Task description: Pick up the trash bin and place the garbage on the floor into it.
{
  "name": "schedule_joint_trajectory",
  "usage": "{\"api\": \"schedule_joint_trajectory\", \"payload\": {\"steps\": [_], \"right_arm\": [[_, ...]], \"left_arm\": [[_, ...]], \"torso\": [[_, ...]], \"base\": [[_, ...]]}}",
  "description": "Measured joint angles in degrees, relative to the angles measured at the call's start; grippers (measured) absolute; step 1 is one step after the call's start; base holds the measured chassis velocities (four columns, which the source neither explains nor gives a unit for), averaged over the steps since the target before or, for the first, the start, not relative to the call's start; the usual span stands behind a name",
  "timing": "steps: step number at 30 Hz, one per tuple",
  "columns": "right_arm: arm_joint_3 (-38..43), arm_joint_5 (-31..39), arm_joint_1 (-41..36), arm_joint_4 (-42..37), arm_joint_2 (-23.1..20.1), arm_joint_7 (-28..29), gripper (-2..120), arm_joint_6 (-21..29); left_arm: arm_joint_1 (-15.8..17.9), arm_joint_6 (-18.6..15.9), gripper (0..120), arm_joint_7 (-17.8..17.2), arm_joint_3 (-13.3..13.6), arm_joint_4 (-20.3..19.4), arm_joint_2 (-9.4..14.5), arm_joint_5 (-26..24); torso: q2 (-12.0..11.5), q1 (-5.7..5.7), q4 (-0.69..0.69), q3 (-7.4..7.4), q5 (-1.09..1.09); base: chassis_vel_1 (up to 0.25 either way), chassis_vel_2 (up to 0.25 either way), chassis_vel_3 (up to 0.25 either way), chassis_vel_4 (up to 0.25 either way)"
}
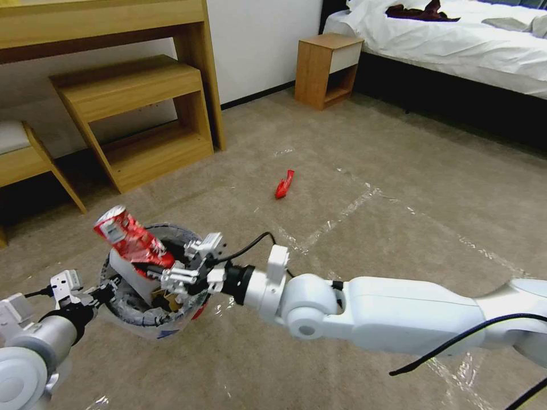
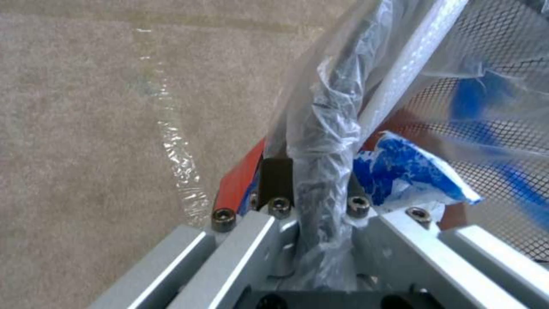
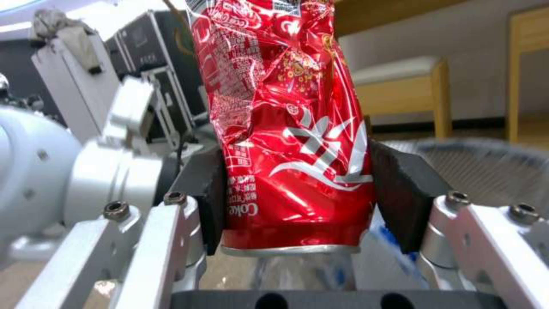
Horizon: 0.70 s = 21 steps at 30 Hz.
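Observation:
The trash bin hangs just above the floor at the lower left, and its clear liner holds white and brown garbage. My left gripper is shut on its near rim. In the left wrist view the left gripper pinches the bagged rim, beside a white-and-blue wad. My right gripper reaches over the bin's mouth, shut on a crushed red can. That can sits between the black pads. A red wrapper lies on the carpet farther ahead.
Clear tape strips cross the carpet. A wooden desk with a stepped shelf stands at the back left, with a padded stool beside it. A wooden nightstand and a bed are at the back right.

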State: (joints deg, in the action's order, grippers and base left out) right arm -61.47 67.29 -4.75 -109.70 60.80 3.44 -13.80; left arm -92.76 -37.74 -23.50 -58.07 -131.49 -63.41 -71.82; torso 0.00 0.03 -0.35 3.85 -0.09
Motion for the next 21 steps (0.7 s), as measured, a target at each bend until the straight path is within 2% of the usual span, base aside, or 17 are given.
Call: {"api": "schedule_joint_trajectory", "payload": {"steps": [21], "right_arm": [[-1.38,-4.53,-1.27,5.81,2.86,-0.62,53,-0.55]], "left_arm": [[-0.76,0.33,1,-0.04,-0.10,-1.67,-0.97,0.05]], "torso": [[0.00,0.00,0.00,0.00,0.01]], "base": [[0.000,0.000,0.000,0.000]]}}
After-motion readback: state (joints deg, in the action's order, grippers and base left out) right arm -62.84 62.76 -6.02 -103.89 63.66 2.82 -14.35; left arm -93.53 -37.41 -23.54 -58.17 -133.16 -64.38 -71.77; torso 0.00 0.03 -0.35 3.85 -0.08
